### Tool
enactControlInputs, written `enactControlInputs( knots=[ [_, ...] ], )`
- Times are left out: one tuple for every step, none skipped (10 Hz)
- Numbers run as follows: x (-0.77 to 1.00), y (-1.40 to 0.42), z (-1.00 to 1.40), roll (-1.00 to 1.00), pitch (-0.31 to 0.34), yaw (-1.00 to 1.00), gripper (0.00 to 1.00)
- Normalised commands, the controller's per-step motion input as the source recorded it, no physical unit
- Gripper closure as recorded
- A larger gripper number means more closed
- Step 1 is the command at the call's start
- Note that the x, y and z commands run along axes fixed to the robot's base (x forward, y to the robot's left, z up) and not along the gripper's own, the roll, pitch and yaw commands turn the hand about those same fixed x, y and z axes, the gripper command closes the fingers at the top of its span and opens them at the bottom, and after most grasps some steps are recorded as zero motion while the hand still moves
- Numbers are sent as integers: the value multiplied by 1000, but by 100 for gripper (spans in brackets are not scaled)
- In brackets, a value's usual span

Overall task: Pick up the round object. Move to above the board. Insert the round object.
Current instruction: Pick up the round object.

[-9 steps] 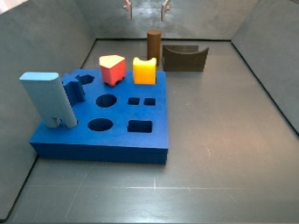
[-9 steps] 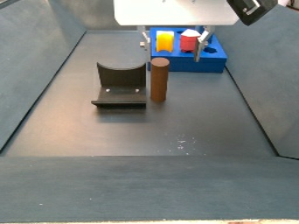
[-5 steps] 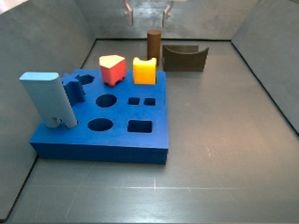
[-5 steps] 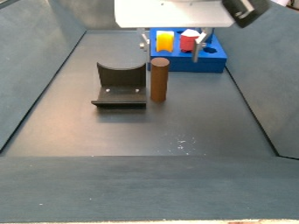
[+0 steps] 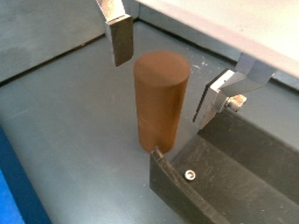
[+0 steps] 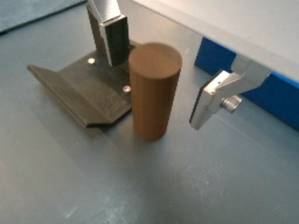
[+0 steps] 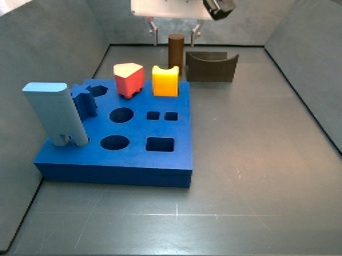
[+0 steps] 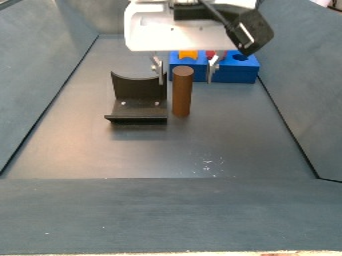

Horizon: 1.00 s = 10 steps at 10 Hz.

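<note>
Round object [image 5: 160, 98], a tall matte brown cylinder peg, stands upright on the grey desk [image 8: 201, 160] beside the dark L-shaped fixture [image 8: 135, 99]. Gripper [image 6: 153, 72] hangs low around its top, jaws spread, one silver finger [image 5: 118, 39] each side, neither touching. Thick blue board [image 7: 127, 135] lies nearby.

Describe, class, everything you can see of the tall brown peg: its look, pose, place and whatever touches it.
The round object is a plain matte brown cylinder with a flat top, looking like wood or foam. It stands upright on the grey floor, right beside the fixture and apart from the board. In both wrist views the open end effector straddles its upper part, one of its fingers on either side with gaps showing, so nothing grips it yet; only the floor clearly touches it.
</note>
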Motion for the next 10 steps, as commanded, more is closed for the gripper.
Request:
enactControlInputs(
  knots=[
    [0, 0, -297, -251, 0, 0, 0],
    [0, 0, -291, -334, 0, 0, 0],
    [0, 6, 0, -57, 31, -63, 0],
    [0, 0, 0, 0, 0, 0, 100],
    [0, 0, 0, 0, 0, 0, 100],
    [0, 0, 0, 0, 0, 0, 100],
    [0, 0, 0, 0, 0, 0, 100],
    [0, 0, 0, 0, 0, 0, 100],
    [0, 0, 0, 0, 0, 0, 100],
    [0, 0, 0, 0, 0, 0, 100]
  ],
)
